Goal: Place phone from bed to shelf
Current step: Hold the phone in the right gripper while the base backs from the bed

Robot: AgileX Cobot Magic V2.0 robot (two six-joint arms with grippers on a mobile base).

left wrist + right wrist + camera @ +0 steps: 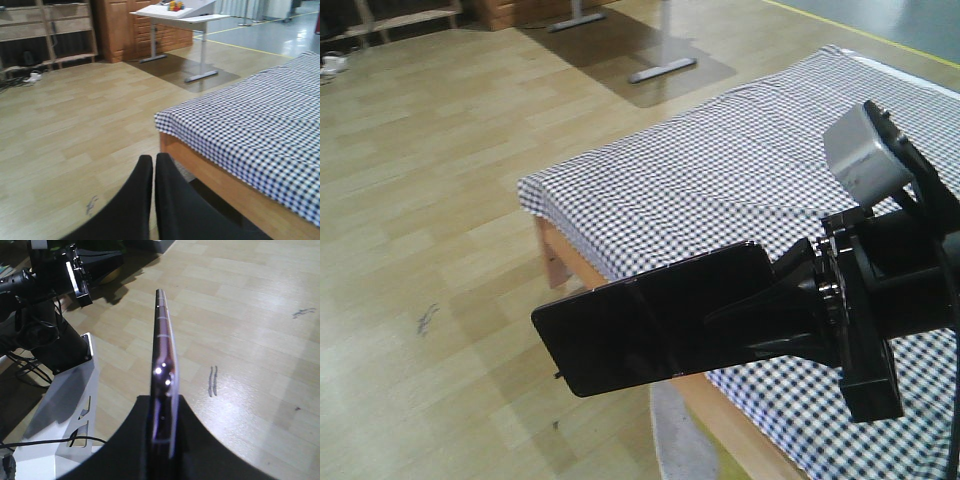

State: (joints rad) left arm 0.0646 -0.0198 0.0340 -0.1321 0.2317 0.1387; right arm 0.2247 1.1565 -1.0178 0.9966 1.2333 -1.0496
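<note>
The phone [640, 320] is a glossy black slab with a crease across its middle. It is held upright, on its edge, in the air over the floor, just off the bed's corner. My right gripper [775, 310] is shut on its near end. In the right wrist view the phone [162, 345] shows edge-on, pinkish rim up, clamped between the black fingers of that gripper [162, 401]. The bed [720, 170] has black-and-white check bedding on a wooden frame [220, 175]. My left gripper [153, 162] hangs shut and holds nothing, low over the floor beside the bed [260, 110]. The shelf [50, 30] stands far off by the wall.
A white desk [180, 17] on metal legs stands on a floor mat beyond the bed, beside a brown cabinet [125, 30]. Cables and a power strip [32, 76] lie under the shelving. The robot's white base [60, 410] and black arm parts [45, 285] sit left of the phone.
</note>
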